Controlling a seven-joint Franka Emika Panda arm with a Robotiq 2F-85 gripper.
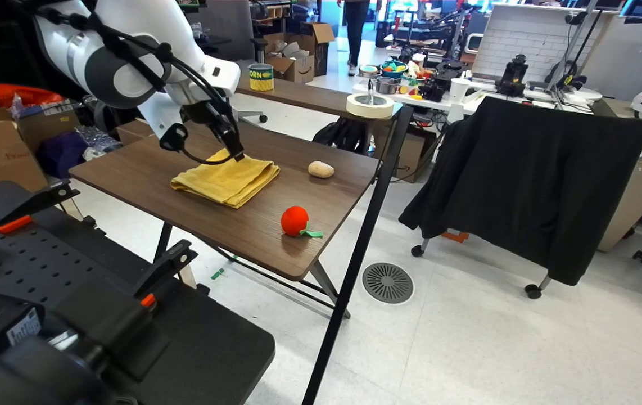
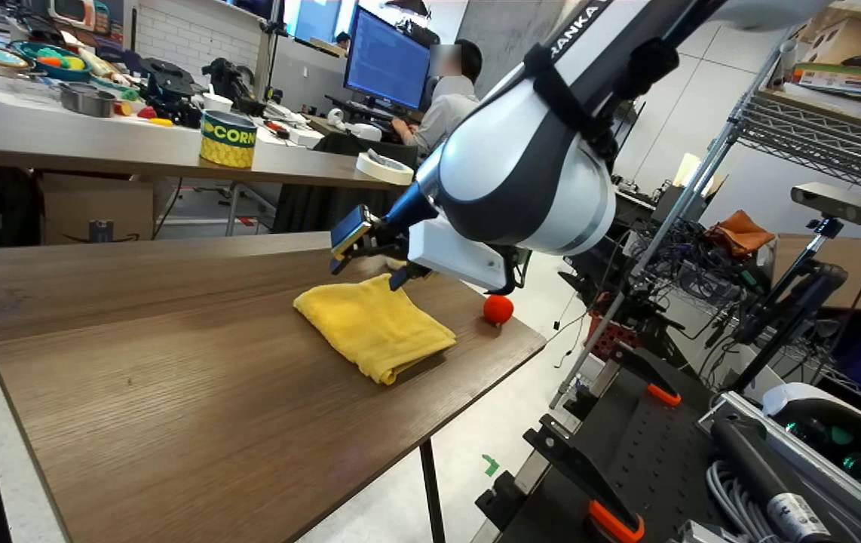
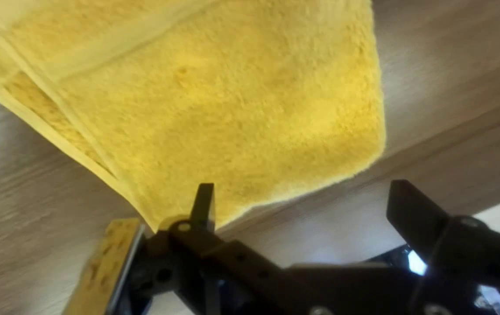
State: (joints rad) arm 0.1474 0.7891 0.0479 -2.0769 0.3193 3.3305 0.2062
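Observation:
A folded yellow cloth (image 1: 226, 179) lies on the brown wooden table (image 1: 259, 230). It shows as one flat pad (image 2: 378, 328) in an exterior view and fills most of the wrist view (image 3: 232, 109). My gripper (image 3: 303, 188) hangs above one edge of it, jaws wide apart and nothing between them. In the wrist view the left finger (image 3: 204, 203) overlaps a cloth corner; the right one stands over bare wood. I cannot tell whether any finger touches the cloth. A pale, potato-like object (image 1: 321, 169) and a red ball with a green leaf (image 1: 294, 220) rest farther along the table.
Behind, a raised brown shelf carries a corn can (image 2: 228, 139) and a tape roll (image 1: 370, 106). A slanted black pole (image 1: 349, 281) passes beside the table's end. Black clamps (image 2: 585, 475) with orange tips grip the dark mounting board (image 1: 208, 343).

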